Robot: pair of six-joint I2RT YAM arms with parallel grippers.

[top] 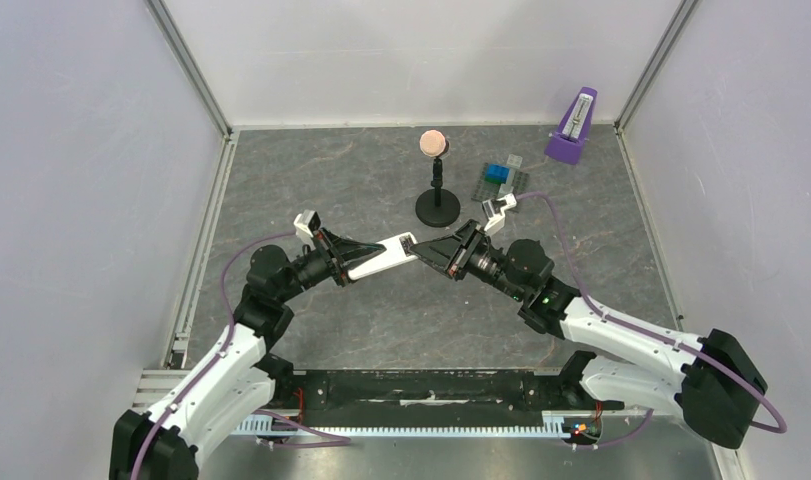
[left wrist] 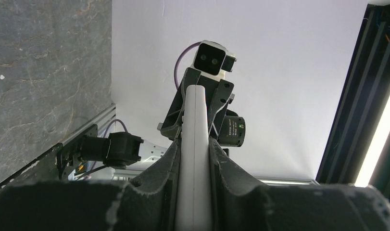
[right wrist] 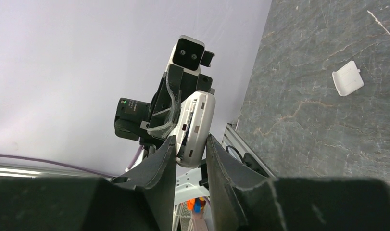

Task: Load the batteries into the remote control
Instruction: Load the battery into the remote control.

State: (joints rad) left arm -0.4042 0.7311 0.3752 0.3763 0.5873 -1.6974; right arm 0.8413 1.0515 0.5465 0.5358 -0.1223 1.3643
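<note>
From above, the left gripper point(top: 369, 256) is clamping the remote point(top: 393, 250) above the table point(top: 381, 330), its free end pointing at the right gripper point(top: 424, 250). In the left wrist view, both fingers point(left wrist: 169, 163) are pressing the remote, seen edge-on. In the right wrist view, its end is sitting between the right fingers point(right wrist: 164, 159); whether they are pinching it, I cannot tell. A white cover point(right wrist: 347, 78) is lying on the table
</note>
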